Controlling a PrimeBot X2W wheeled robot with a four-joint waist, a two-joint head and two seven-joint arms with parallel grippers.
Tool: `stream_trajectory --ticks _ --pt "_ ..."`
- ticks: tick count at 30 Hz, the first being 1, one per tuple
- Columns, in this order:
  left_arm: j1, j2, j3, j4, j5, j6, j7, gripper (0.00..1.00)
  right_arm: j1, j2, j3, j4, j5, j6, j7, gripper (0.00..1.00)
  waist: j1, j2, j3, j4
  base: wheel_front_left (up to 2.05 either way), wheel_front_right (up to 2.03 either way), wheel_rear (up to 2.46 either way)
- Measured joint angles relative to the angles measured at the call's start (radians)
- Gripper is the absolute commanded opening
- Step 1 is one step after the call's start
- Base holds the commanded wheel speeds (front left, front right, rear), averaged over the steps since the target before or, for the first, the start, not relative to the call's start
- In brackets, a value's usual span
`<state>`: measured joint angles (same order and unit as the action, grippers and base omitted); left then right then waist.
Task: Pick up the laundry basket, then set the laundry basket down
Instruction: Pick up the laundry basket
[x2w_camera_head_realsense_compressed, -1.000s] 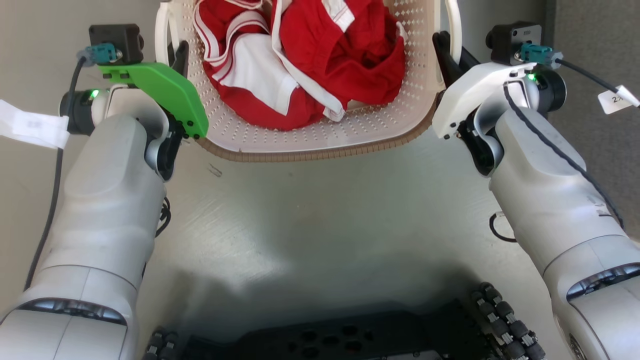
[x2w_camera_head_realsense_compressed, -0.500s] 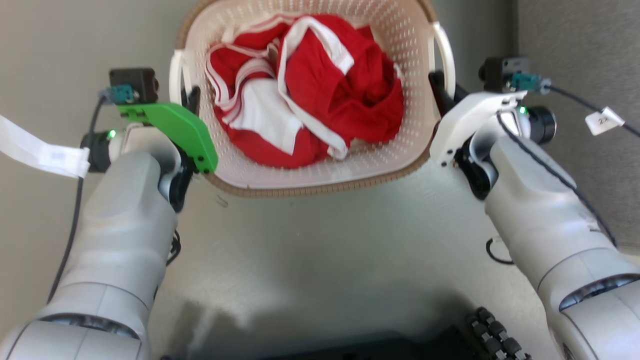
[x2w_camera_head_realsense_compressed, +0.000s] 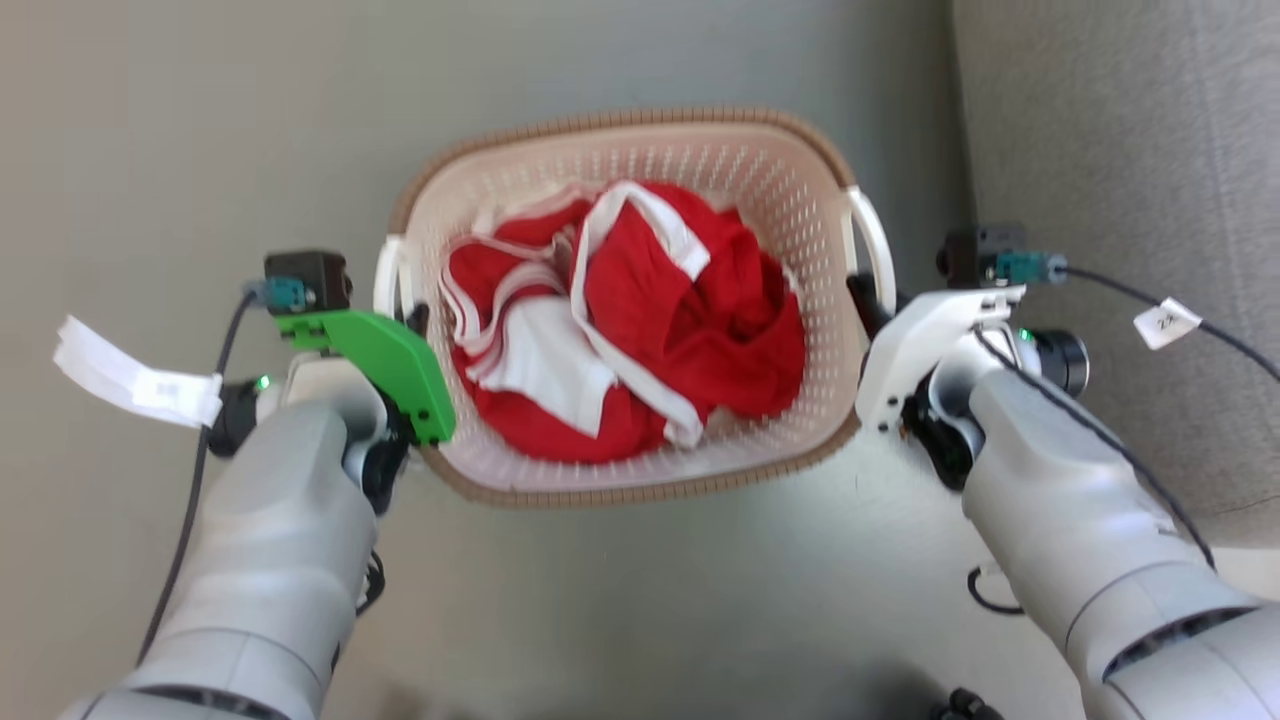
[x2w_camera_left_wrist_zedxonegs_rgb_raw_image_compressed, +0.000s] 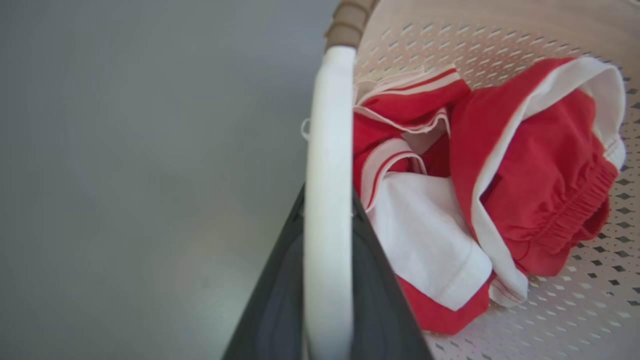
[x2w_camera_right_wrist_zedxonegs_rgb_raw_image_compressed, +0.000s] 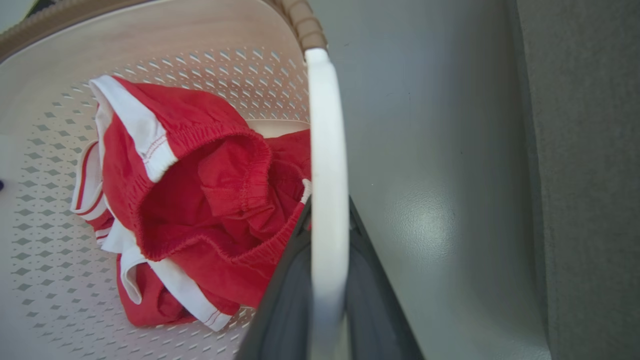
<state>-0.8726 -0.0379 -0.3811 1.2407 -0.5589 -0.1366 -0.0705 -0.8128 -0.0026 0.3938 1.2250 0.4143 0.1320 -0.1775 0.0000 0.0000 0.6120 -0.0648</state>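
The laundry basket (x2w_camera_head_realsense_compressed: 740, 165) is cream with perforated sides and a brown woven-look rim, and holds red-and-white clothes (x2w_camera_head_realsense_compressed: 640, 330). It sits between my two arms in the head view. My left gripper (x2w_camera_head_realsense_compressed: 412, 318) is shut on the basket's white left handle (x2w_camera_head_realsense_compressed: 388, 275). In the left wrist view that handle (x2w_camera_left_wrist_zedxonegs_rgb_raw_image_compressed: 325, 150) runs between the dark fingers (x2w_camera_left_wrist_zedxonegs_rgb_raw_image_compressed: 382, 305). My right gripper (x2w_camera_head_realsense_compressed: 862, 295) is shut on the white right handle (x2w_camera_head_realsense_compressed: 872, 240). The right wrist view shows this handle (x2w_camera_right_wrist_zedxonegs_rgb_raw_image_compressed: 327, 150) pinched between the fingers (x2w_camera_right_wrist_zedxonegs_rgb_raw_image_compressed: 282, 305). Whether the basket's base touches the floor is hidden.
Smooth grey floor (x2w_camera_head_realsense_compressed: 200, 120) lies around the basket. A grey textured surface (x2w_camera_head_realsense_compressed: 1120, 150) borders it close on the right. White tags hang from my wrist cables at left (x2w_camera_head_realsense_compressed: 135, 380) and right (x2w_camera_head_realsense_compressed: 1165, 322). A bit of my dark base (x2w_camera_head_realsense_compressed: 965, 705) shows at the bottom edge.
The head view has shifted: the basket and both grippers now show smaller and lower in the picture, with the whole rim visible. My base has slid almost out of view. Both grips are unchanged.
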Motion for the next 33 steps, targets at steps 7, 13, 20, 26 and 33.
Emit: stream_trajectory --ticks 7,13,20,26,33 --pt "0.069 -0.003 -0.002 0.012 -0.04 0.0 0.058 0.0 0.062 0.004 0.021 0.009 0.031 0.003 0.059 0.0 0.0 0.0 -0.1 0.002 0.0 0.0 0.0" --pt "0.129 -0.004 -0.006 0.016 -0.07 -0.001 0.109 0.0 0.116 0.006 0.043 0.013 0.062 0.008 0.111 0.0 0.0 0.0 -0.187 0.002 0.0 0.0 0.0" --pt "0.207 -0.003 -0.024 0.014 -0.119 -0.001 0.178 0.0 0.189 0.006 0.072 0.012 0.104 0.009 0.185 0.0 -0.0001 0.0 -0.303 0.001 0.0 0.0 0.0" --pt "0.251 -0.003 -0.04 0.015 -0.136 -0.001 0.216 0.0 0.239 0.006 0.097 0.009 0.134 0.008 0.225 0.0 -0.0001 0.0 -0.389 0.001 0.0 0.0 0.0" --pt "0.292 -0.001 -0.045 0.015 -0.159 -0.001 0.237 0.0 0.279 0.004 0.121 -0.002 0.151 0.007 0.252 0.0 -0.0001 0.0 -0.476 0.002 0.0 0.0 0.0"
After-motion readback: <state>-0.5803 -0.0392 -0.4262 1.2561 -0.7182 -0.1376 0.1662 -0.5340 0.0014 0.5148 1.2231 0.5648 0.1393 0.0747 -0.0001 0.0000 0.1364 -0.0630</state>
